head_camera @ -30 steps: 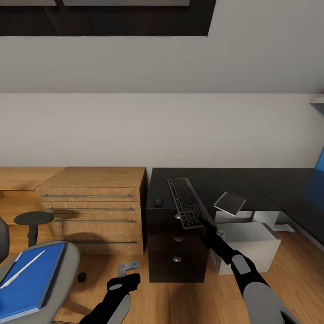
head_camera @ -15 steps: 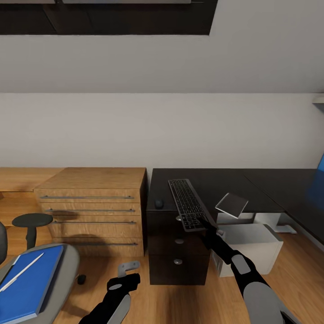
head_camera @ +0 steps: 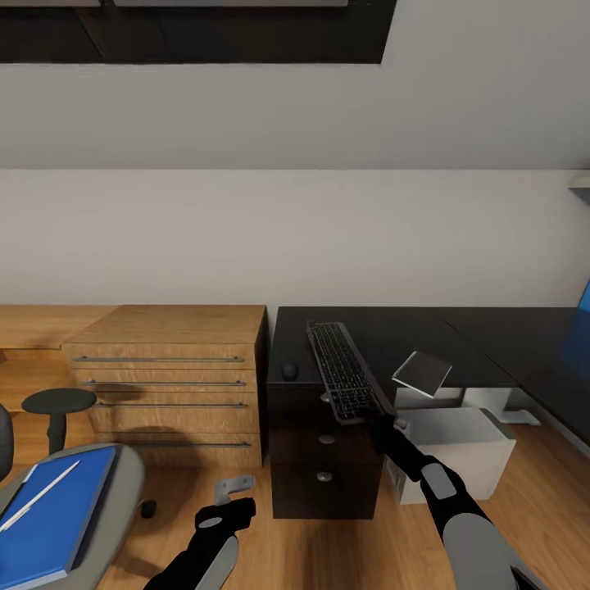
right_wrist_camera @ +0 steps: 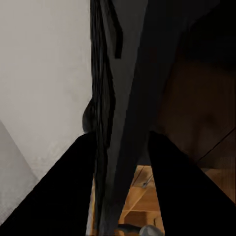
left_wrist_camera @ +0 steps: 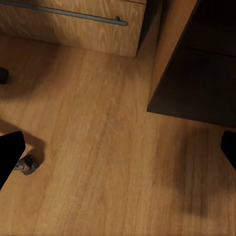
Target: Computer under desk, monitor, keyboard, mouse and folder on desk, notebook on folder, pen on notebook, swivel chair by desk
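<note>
My right gripper (head_camera: 374,407) is shut on the near end of the keyboard (head_camera: 340,369), which hangs tilted on its long edge over the black desk (head_camera: 475,336). In the right wrist view the keyboard (right_wrist_camera: 105,123) runs edge-on between the fingers (right_wrist_camera: 64,196). The mouse (head_camera: 288,370) lies on the desk to its left. A thin grey notebook (head_camera: 422,373) overhangs the desk's front edge. The pale computer (head_camera: 455,447) sits below. The blue folder (head_camera: 53,508) with the white pen (head_camera: 41,490) lies on the swivel chair (head_camera: 123,483). My left gripper (head_camera: 233,490) hangs open low over the floor. The monitor is barely in view.
A light wooden drawer unit (head_camera: 168,385) stands left of the desk's dark drawer block (head_camera: 324,459). The chair's black armrest (head_camera: 57,401) rises near the left edge. A chair caster (left_wrist_camera: 27,164) rests on the wood floor (left_wrist_camera: 108,147). A blue panel (head_camera: 583,307) shows far right.
The keyboard has turned steeper onto its edge in my right gripper. The camera has shifted slightly. The left arm has stayed put.
</note>
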Motion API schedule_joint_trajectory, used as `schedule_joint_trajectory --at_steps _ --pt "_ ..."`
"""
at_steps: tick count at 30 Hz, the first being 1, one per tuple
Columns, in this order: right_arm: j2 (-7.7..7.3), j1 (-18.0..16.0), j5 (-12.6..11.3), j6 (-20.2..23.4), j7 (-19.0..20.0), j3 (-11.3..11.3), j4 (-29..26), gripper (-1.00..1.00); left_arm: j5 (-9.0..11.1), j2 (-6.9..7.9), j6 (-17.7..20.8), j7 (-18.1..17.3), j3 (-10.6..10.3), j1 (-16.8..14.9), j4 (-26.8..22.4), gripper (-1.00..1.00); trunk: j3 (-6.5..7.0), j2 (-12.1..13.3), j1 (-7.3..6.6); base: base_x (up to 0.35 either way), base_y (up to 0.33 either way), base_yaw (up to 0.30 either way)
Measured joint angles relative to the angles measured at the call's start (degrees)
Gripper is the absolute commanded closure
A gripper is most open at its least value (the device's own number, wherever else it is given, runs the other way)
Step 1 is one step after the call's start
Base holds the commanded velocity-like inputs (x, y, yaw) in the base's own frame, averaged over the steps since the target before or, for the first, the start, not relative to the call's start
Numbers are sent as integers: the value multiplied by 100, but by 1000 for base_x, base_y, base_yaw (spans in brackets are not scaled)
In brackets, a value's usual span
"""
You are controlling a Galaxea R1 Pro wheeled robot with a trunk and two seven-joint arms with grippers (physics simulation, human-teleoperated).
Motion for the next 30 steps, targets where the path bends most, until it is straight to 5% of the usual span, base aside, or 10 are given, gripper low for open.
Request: schedule_joint_trajectory --at_steps 14,20,30 --pt "0 -1 -54 2 -62 11 -4 100 9 0 6 10 1 0 9 -100 0 0 0 0 0 0" --pt "12 0 -8 -37 -44 23 -57 100 8 -8 0 23 -16 0 9 -100 107 239 -131 0 0 0" --pt "68 83 -7 -35 4 17 -894 100 5 -9 0 29 -23 0 35 -100 287 640 -351 0 0 0"
